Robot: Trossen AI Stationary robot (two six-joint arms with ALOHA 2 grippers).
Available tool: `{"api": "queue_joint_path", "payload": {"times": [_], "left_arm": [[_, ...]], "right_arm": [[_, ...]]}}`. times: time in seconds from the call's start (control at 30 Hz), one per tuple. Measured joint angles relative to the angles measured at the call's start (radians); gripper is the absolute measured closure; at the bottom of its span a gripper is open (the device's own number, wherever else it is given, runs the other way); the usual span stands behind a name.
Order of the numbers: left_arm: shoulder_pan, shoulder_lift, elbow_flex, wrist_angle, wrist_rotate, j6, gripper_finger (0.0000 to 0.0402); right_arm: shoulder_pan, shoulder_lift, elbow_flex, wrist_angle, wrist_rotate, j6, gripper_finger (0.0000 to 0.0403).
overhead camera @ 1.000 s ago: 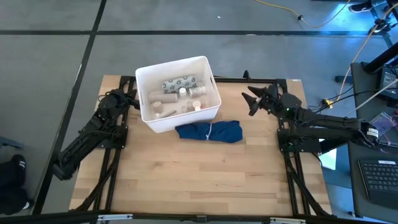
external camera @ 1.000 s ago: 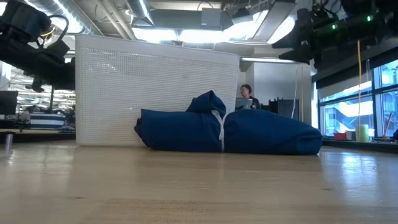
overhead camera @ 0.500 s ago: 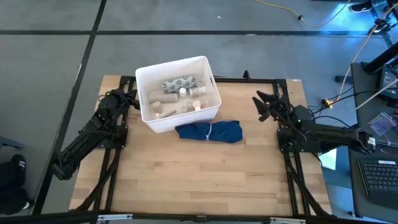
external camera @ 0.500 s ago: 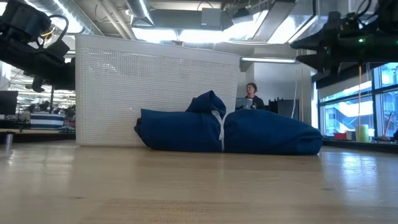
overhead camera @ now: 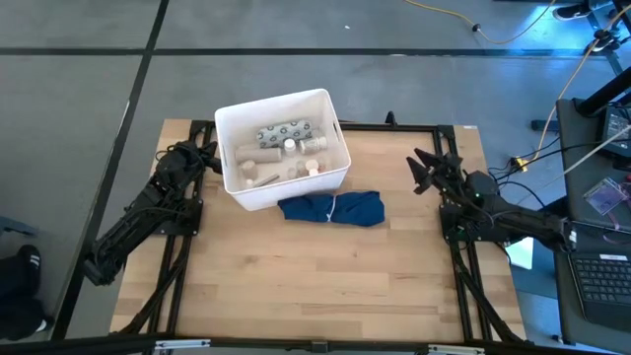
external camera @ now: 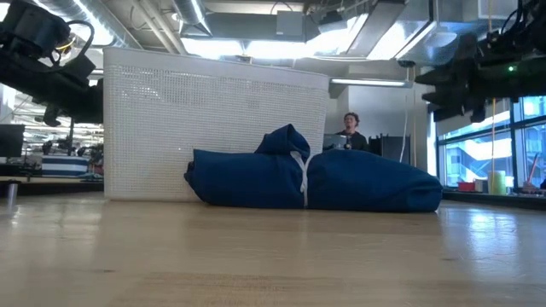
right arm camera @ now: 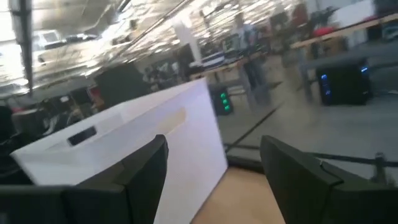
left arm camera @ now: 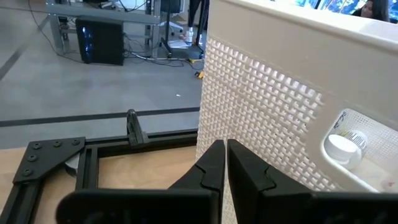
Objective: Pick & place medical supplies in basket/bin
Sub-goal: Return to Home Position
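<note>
While both arms hang back at the sides of the pale wooden tabletop (overhead camera: 315, 276), the white rectangular plastic tub (overhead camera: 286, 190) stands at its far middle, turned a little askew. Inside the tub lie a rounded grey ring-patterned pack (overhead camera: 286, 130) toward the far wall, small white vials (overhead camera: 290, 145) just in front of it, and white gauze rolls (overhead camera: 252, 177) nearer the front wall. A crumpled dark blue cloth (overhead camera: 331, 208) lies on the tabletop just beside the tub's front wall, on its near side. In the low view the cloth (external camera: 316, 181) is bunched in front of the tub's latticed wall (external camera: 213, 128).

The left pincer (overhead camera: 205, 158) sits close by the tub's left end wall. The left wrist view shows its two dark fingers (left arm camera: 211, 167) clenched together with nothing between them, next to the tub. A white round cap (left arm camera: 341, 148) shows through the slot handle there. The right pincer (overhead camera: 427, 170) is held above the right side of the tabletop, well apart from the tub and the cloth. Its fingers (right arm camera: 146, 171) are released, spread wide and empty, and face the tub. Beyond the tabletop, a person (external camera: 351, 130) can be seen in the room.
</note>
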Motion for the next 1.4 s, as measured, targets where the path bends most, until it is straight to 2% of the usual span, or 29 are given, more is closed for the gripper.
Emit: {"api": "queue_joint_path", "payload": {"times": [0.07,0.2,0.4,1.4], "left_arm": [[0.000,0.000,0.000,0.000,0.000,0.000,0.0390],[0.000,0.000,0.000,0.000,-0.001,0.000,0.0389],[0.000,0.001,0.000,0.000,-0.005,0.000,0.0385],[0.000,0.001,0.000,-0.001,-0.004,0.000,0.0387]], "right_arm": [[0.000,-0.054,0.000,-0.077,-0.038,0.011,0.0147],[0.000,-0.040,0.015,-0.170,-0.057,0.016,0.0147],[0.000,-0.032,0.015,-0.175,-0.057,-0.041,0.0147],[0.000,-0.032,0.016,-0.174,-0.057,-0.043,0.0147]]}}
